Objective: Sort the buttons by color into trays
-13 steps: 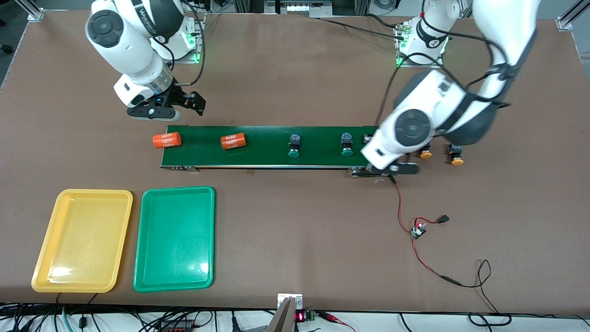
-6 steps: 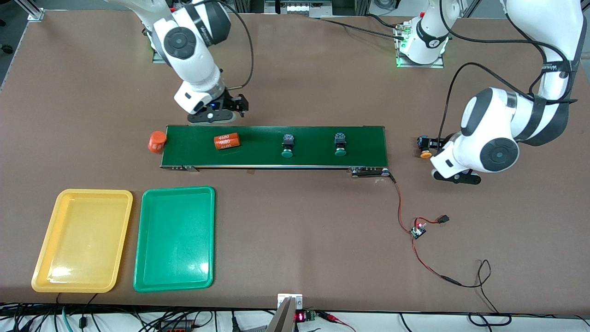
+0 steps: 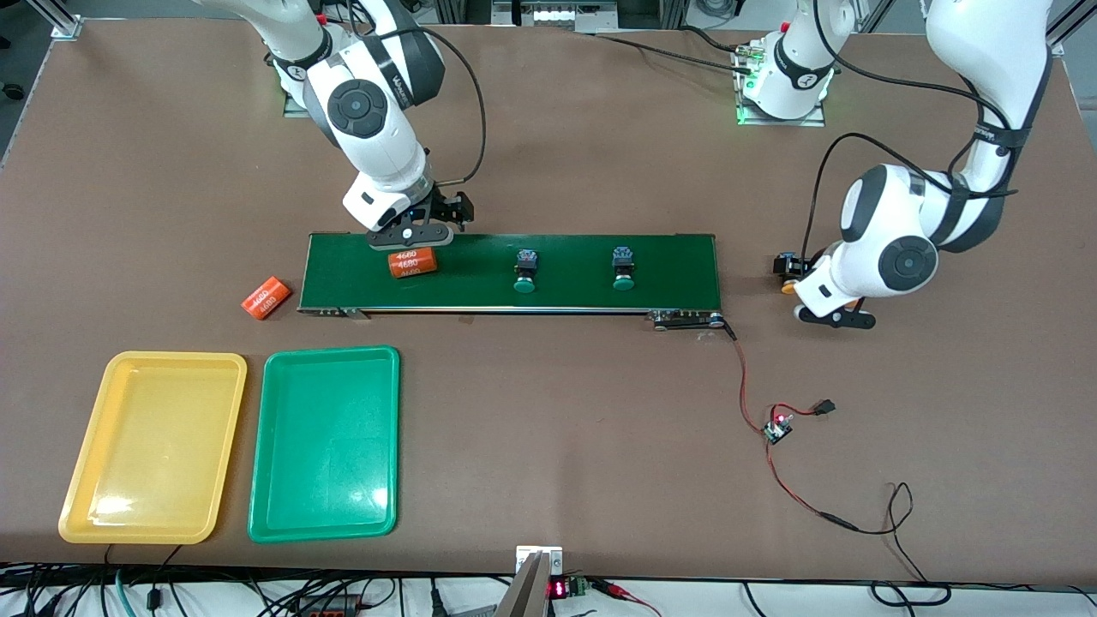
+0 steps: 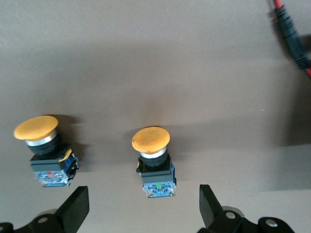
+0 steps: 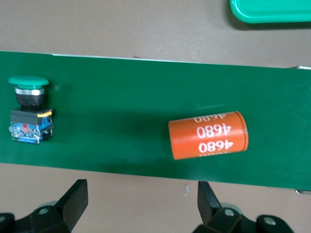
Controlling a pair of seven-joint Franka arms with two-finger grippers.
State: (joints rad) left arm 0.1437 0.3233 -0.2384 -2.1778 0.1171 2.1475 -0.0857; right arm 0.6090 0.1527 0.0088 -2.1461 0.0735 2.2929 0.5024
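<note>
Two green-capped buttons (image 3: 524, 272) (image 3: 623, 268) lie on the dark-green belt (image 3: 668, 274); one shows in the right wrist view (image 5: 29, 109). Two yellow-orange-capped buttons (image 4: 43, 145) (image 4: 154, 162) lie on the table off the belt's end by the left arm; the front view shows one (image 3: 785, 272), the other is hidden under the arm. My left gripper (image 3: 833, 317) (image 4: 142, 204) is open over them. My right gripper (image 3: 411, 233) (image 5: 141, 201) is open and empty over the belt's edge by an orange "4680" cylinder (image 3: 412, 263). The yellow tray (image 3: 103, 463) and the green tray (image 3: 283, 497) sit empty.
The cylinder on the belt also shows in the right wrist view (image 5: 209, 135). A second orange cylinder (image 3: 266, 297) lies on the table off the belt's end by the right arm. Red-and-black wires with a small board (image 3: 778, 426) run from the belt; a cable (image 4: 291, 34) shows near the yellow buttons.
The belt carried the cylinder and green buttons toward the right arm's end. The other cylinder dropped off that end onto the table. My right gripper moved over the belt's edge; my left shifted from the belt's end to the yellow buttons.
</note>
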